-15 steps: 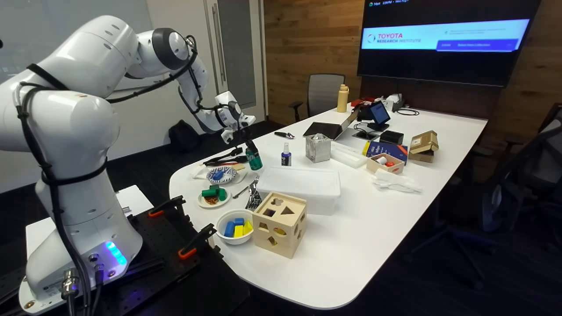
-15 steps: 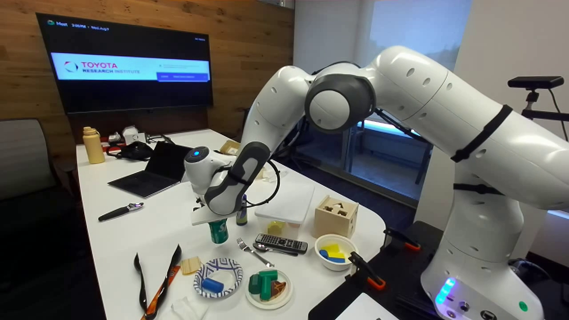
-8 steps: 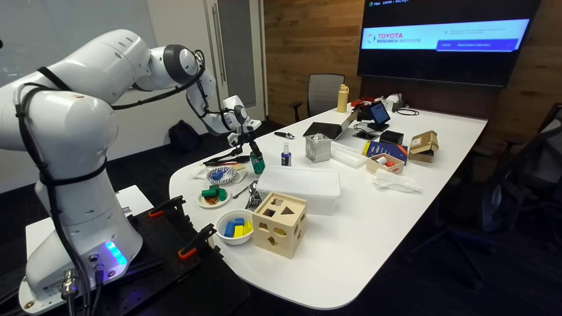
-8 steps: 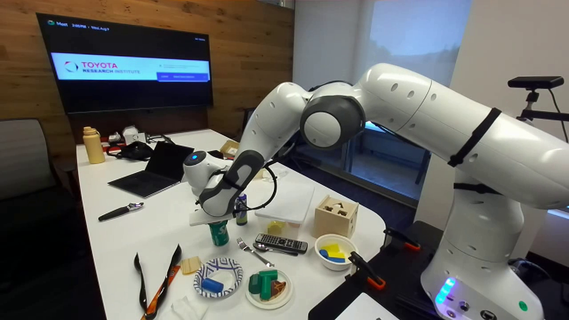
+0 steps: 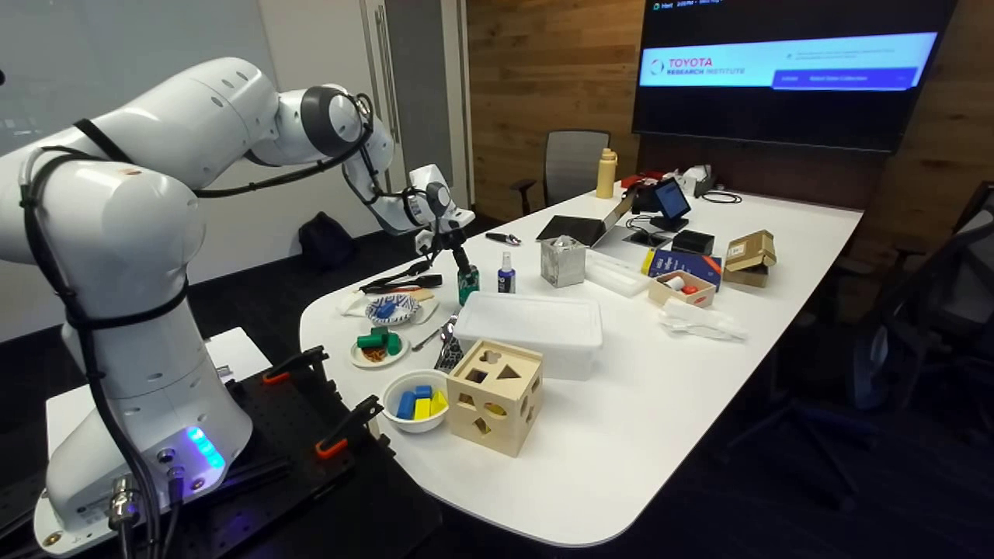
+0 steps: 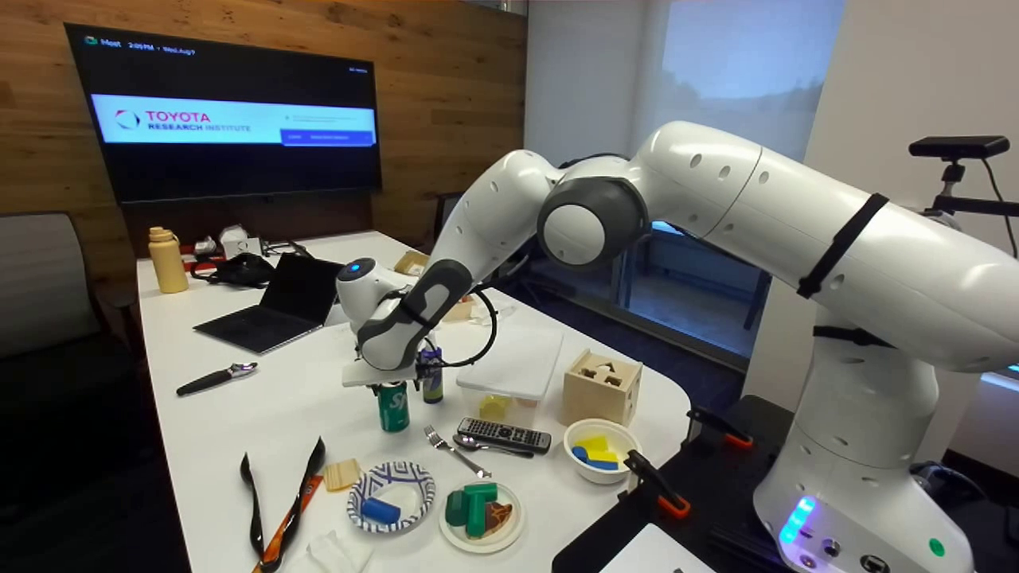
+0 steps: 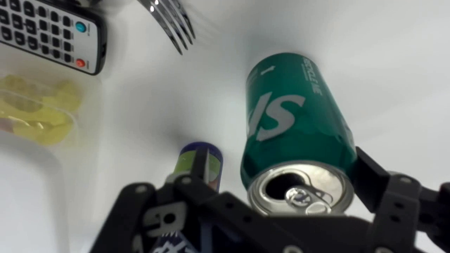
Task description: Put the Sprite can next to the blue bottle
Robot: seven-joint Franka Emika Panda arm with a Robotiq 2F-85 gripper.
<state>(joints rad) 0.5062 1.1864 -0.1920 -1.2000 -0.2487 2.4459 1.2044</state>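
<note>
The green Sprite can (image 5: 468, 287) is upright and appears to stand on the white table, a short gap from the slim blue bottle (image 5: 506, 279). Both exterior views show the can (image 6: 394, 408) and the bottle (image 6: 432, 383) side by side. From above, my gripper (image 7: 281, 156) straddles the top of the can (image 7: 299, 105) with its jaws wider than the can. The left finger is well clear of it; the right finger is close against its side, and contact is hard to judge. Part of the blue bottle (image 7: 184, 161) is hidden behind the left finger.
A lidded plastic box (image 6: 517, 358) lies beyond the bottle, near the wooden shape-sorter box (image 6: 601, 387). A fork (image 7: 172, 23) and a remote (image 7: 52, 33) lie close to the can. A patterned bowl (image 6: 422, 477) and a foil-like cube (image 5: 563, 262) are also around.
The can has shifted toward the blue bottle, with my arm moving lower and across with it. The fingers have let go; a gap now shows between the left finger and the can.
</note>
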